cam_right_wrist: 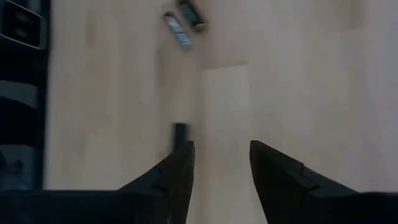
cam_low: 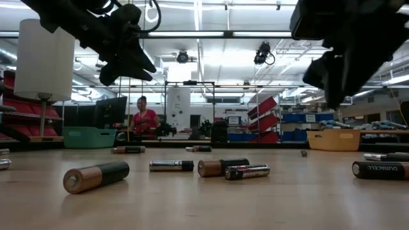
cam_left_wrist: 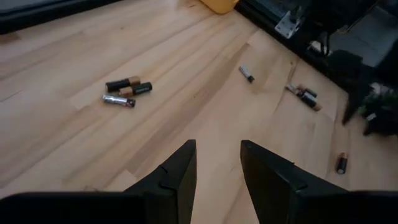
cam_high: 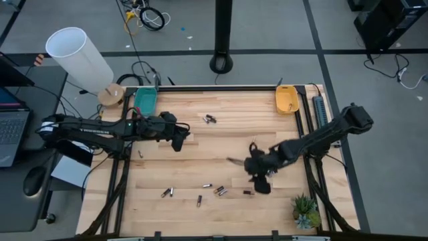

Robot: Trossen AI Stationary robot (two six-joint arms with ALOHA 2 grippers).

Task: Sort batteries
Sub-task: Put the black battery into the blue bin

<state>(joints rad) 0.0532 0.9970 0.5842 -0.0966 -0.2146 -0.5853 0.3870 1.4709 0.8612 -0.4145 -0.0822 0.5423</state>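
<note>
Right end effector (cam_high: 259,179): fingers apart, nothing between them, low over the bench (cam_high: 200,154) near its front right. One battery (cam_right_wrist: 180,132) just ahead of a fingertip (cam_right_wrist: 180,158); two more (cam_right_wrist: 185,23) farther off. Left end effector (cam_high: 179,142): fingers (cam_left_wrist: 180,174) parted, empty, above the bench's left middle. Batteries (cam_high: 214,191) strewn along the front edge, a small cluster (cam_high: 210,119) near the back centre, one (cam_high: 140,154) at left. Teal tray (cam_high: 145,100) at back left, orange tray (cam_high: 286,99) at back right. Person (cam_low: 143,119) in the room beyond.
</note>
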